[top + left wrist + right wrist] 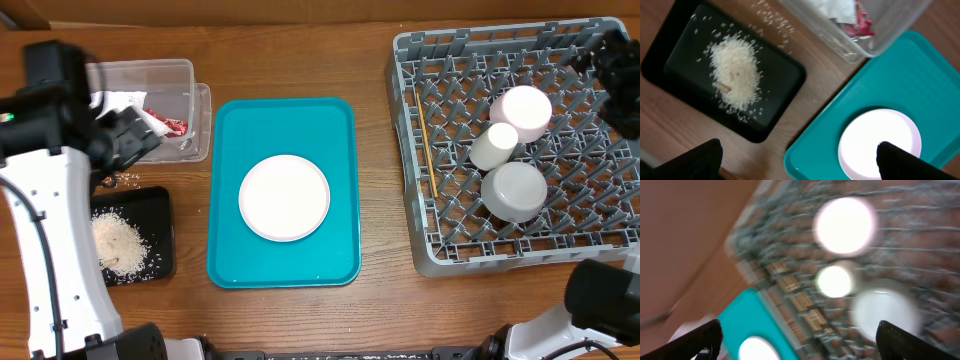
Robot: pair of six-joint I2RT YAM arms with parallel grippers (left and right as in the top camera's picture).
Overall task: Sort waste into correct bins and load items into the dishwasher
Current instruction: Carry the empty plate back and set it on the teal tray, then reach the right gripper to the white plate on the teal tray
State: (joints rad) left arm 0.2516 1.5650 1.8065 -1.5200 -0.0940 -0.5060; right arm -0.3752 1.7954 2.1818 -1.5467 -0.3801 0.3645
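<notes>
Left gripper (800, 155), jaws wide apart and empty, hangs upper left by the clear tub (150, 66) (napkin (122, 100), red wrapper (172, 125) inside); right gripper (800, 337) gapes over grey rack (440, 255).

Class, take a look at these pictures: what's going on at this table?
Two robot arms are clearing up. The left gripper, open, hovers near the black tray holding rice crumbs; napkin and red wrapper lie in the clear tub. The right gripper, open too, hangs over the grey rack, which holds a cup, a bowl, a small pink-white dish and chopsticks. One plate sits on the teal tray.
</notes>
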